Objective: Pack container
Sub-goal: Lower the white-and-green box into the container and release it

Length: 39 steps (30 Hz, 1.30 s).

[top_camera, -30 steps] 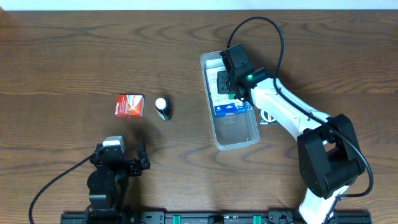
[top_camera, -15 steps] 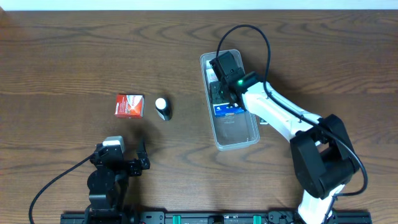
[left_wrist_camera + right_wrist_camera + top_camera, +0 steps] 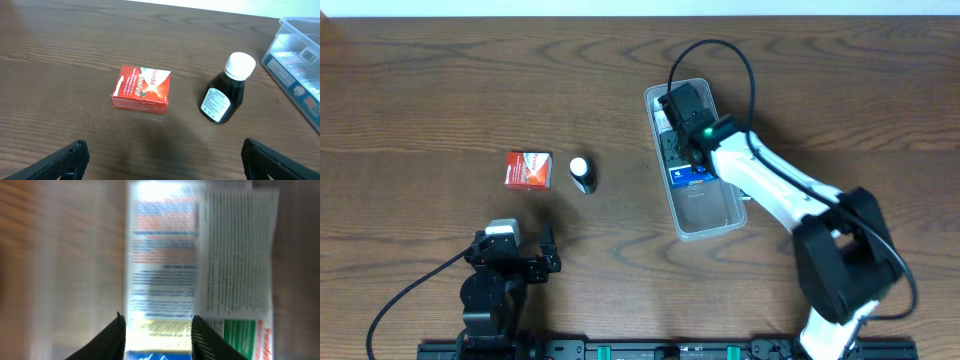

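My right gripper [image 3: 158,330] is down inside the container [image 3: 715,232], at its far end. Its two fingers stand either side of a pale printed carton [image 3: 160,255]. The wrist view is smeared, so I cannot tell whether I am pinching that carton or merely flanking it. Just beside it lies a second packet with green print [image 3: 237,280]. From overhead, a blue-and-white carton [image 3: 690,175] sits in the bin's middle, close under my wrist, and the near end looks bare.

I judge this to be the placing step: one item is being settled into the bin. The next move calls for letting go if I haven't, then lifting straight up so my fingers don't catch the clear wall or drag the bin.

The container lies lengthwise on the table [image 3: 420,80], right of centre, directly beneath this gripper.

My left gripper [image 3: 165,160] is parked near the table's front edge with its fingers spread wide and nothing between them. Ahead of it, outside the bin, wait a red box [image 3: 141,90] and a dark bottle with a white cap [image 3: 225,95], near each other but apart. By my reckoning those and a green-and-white packet on the table right of the bin are what is left to pack.
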Available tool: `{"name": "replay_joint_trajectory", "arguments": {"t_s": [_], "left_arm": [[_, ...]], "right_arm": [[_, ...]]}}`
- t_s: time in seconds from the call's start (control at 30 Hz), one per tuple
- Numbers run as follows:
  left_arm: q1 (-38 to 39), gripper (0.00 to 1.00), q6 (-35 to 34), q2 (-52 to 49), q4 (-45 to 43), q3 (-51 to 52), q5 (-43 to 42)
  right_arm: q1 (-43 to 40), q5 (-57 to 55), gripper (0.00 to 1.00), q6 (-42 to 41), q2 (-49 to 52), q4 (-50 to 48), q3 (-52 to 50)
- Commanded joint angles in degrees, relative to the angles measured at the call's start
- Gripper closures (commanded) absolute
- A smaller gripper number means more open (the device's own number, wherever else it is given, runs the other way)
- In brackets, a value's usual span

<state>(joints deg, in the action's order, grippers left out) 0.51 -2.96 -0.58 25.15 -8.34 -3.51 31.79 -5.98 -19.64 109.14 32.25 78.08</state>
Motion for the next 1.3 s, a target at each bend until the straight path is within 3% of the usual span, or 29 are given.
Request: {"name": "replay_joint_trajectory", "arguments": {"t_s": [0.0,0.23,0.47,0.67,1.03,1.27], "left_arm": [[0.17,0.02,-0.07,0.35,0.00,1.09,-0.37],[0.17,0.02,-0.07,0.35,0.00,1.09,-0.37],[0.17,0.02,-0.07,0.35,0.00,1.09,-0.37],[0.17,0.02,-0.07,0.35,0.00,1.09,-0.37],[0.17,0.02,-0.09,0.35,0.00,1.09,-0.37],[0.17,0.02,-0.07,0.35,0.00,1.09,-0.37]], "right_arm": [[-0.44,4.63,0.57,1.62,-7.67,0.33,2.12],[-0.24,4.92,0.71,-1.14,-9.03,4.87,2.03],[0.66,9.57,0.99,-2.62,-1.62,7.67,1.81],[3.21,16.31,0.99,-3.63,1.51,7.15,1.81],[3.87,17.49,0.99,-9.01,1.46,1.88,1.84],[1.90,13.07,0.77,-1.38,-5.22,2.91,1.86]]}}
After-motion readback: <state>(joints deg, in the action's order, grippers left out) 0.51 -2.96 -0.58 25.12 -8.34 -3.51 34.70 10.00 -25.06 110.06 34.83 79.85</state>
